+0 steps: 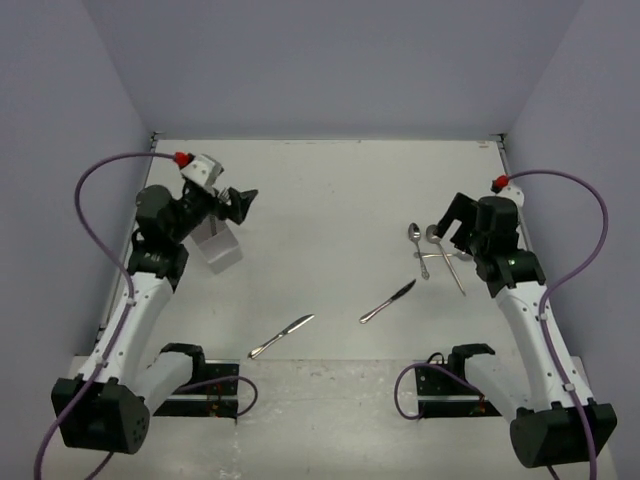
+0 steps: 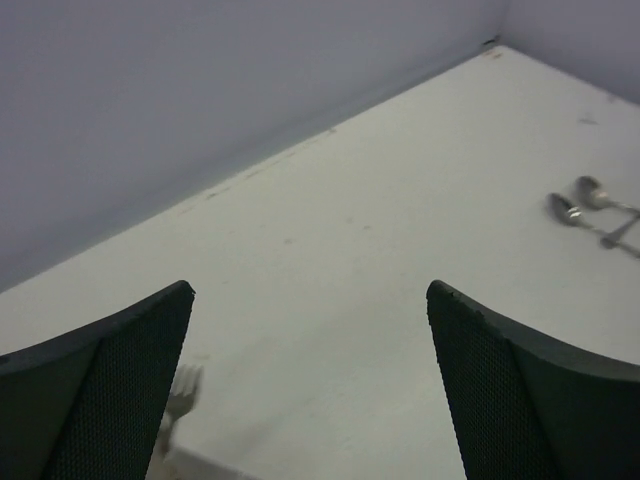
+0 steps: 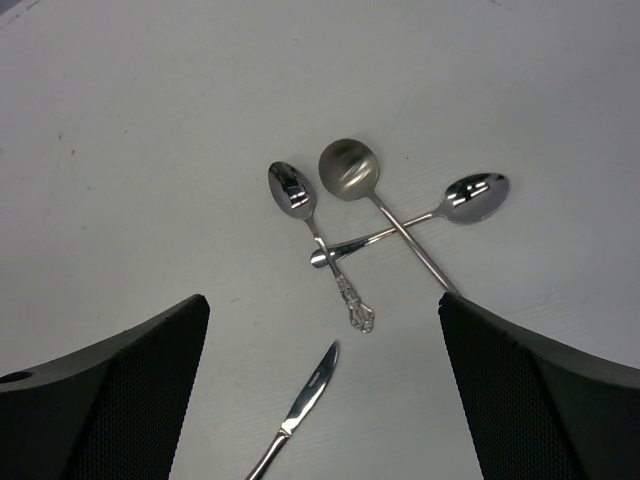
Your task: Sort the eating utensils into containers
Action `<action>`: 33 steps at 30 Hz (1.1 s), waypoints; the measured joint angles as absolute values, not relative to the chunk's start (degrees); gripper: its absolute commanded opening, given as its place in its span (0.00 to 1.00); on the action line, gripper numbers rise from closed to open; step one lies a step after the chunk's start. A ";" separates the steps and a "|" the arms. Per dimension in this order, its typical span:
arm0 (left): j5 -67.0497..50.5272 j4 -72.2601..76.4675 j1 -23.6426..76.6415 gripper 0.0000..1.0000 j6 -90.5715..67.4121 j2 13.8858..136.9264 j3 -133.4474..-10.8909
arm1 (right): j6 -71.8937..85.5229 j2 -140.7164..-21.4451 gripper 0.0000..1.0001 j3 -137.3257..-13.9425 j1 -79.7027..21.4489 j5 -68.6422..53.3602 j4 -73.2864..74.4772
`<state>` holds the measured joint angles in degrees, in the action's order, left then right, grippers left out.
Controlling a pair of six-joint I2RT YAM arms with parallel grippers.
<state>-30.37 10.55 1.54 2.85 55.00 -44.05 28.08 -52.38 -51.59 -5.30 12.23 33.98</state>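
Observation:
Three silver spoons (image 3: 347, 168) lie crossed on the table at the right, also in the top view (image 1: 428, 245). One table knife (image 3: 305, 400) lies just below them, in the top view near the middle (image 1: 388, 301). A second knife (image 1: 281, 336) lies nearer the front. My right gripper (image 3: 322, 300) is open and empty above the spoons and knife (image 1: 446, 224). My left gripper (image 1: 240, 205) is open and empty (image 2: 308, 295), held above the light grey cutlery holder (image 1: 218, 248), which the arm partly hides. A blurred fork (image 2: 180, 392) shows by the left finger.
Grey walls close in the table at the back and both sides. Purple cables loop out from both arms. The arm bases stand at the near edge.

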 measured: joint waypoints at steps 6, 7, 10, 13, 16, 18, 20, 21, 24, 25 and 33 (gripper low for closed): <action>-12.88 -4.97 26.72 1.00 -5.45 65.19 -52.25 | 28.27 -53.95 0.99 -50.22 -6.83 8.25 33.12; -10.28 -8.16 28.95 1.00 -7.33 66.65 -52.53 | 28.29 -54.61 0.99 -50.17 -7.51 7.88 32.99; -3.95 -18.96 33.87 1.00 -13.32 69.34 -52.60 | 28.27 -56.42 0.99 -50.11 -9.76 7.68 32.95; 0.34 -28.56 39.64 1.00 -20.27 69.60 -51.90 | 28.25 -57.78 0.99 -50.09 -11.29 7.38 32.91; 1.19 -35.99 46.26 1.00 -26.41 69.52 -50.85 | 28.25 -58.35 0.99 -49.52 -11.66 6.28 32.18; 1.13 -39.48 49.71 1.00 -29.67 69.52 -49.74 | 28.25 -58.89 0.99 -49.25 -11.88 5.72 32.05; 1.15 -42.37 53.28 1.00 -32.91 69.58 -48.07 | 28.23 -59.46 0.99 -49.15 -12.03 5.21 32.05; 1.21 -43.70 54.76 1.00 -34.22 69.73 -47.27 | 28.23 -59.72 0.99 -49.12 -12.12 4.95 31.99; 1.48 -48.14 58.59 1.00 -38.04 71.29 -45.08 | 28.05 -60.05 0.99 -48.80 -12.34 4.49 31.44; 1.58 -48.95 59.02 0.98 -38.65 71.92 -44.49 | 28.01 -60.07 0.99 -48.58 -12.36 4.32 31.24; 3.77 -48.82 59.40 0.85 -39.94 78.87 -40.99 | 27.81 -62.30 0.99 -48.45 -12.36 3.18 31.16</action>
<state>3.77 -48.82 59.40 -39.94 78.87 -40.99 27.81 -62.30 -48.45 -12.36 3.18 31.16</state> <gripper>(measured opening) 0.861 0.989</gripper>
